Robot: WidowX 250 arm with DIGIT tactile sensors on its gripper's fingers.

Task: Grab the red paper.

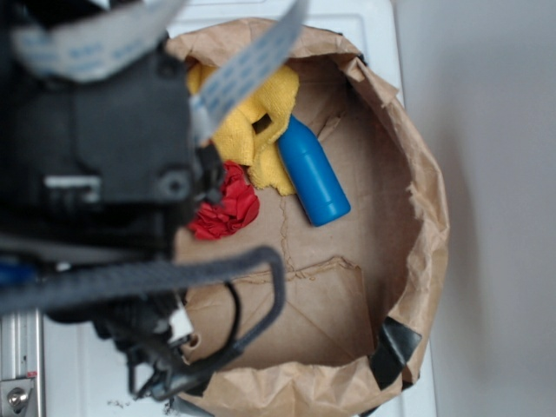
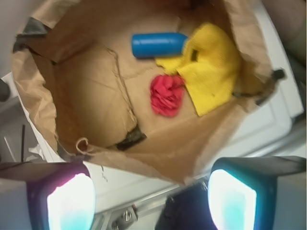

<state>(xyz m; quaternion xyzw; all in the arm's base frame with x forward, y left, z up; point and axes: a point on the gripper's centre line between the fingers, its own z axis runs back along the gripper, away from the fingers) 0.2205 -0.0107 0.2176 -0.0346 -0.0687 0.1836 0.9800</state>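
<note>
In the wrist view, nearest the lens, the claw [image 2: 151, 201] shows its two fingers [image 2: 71, 201] spread wide apart at the bottom edge, holding and touching nothing; it hangs above and outside the paper bag [image 2: 33, 96]. The bag sits on the white surface [image 2: 273, 115], its walls rolled down into a shallow basin, which probably keeps the loose things corralled and reachable from above. Inside, the red paper [image 2: 167, 94] lies on the bag floor at about the centre, crumpled and free on top. At its 2 o'clock, touching it or just beside it, lies the yellow cloth [image 2: 211, 72]. Farther, at 12 o'clock, the blue bottle [image 2: 158, 45] lies on its side, its end against the cloth.
</note>
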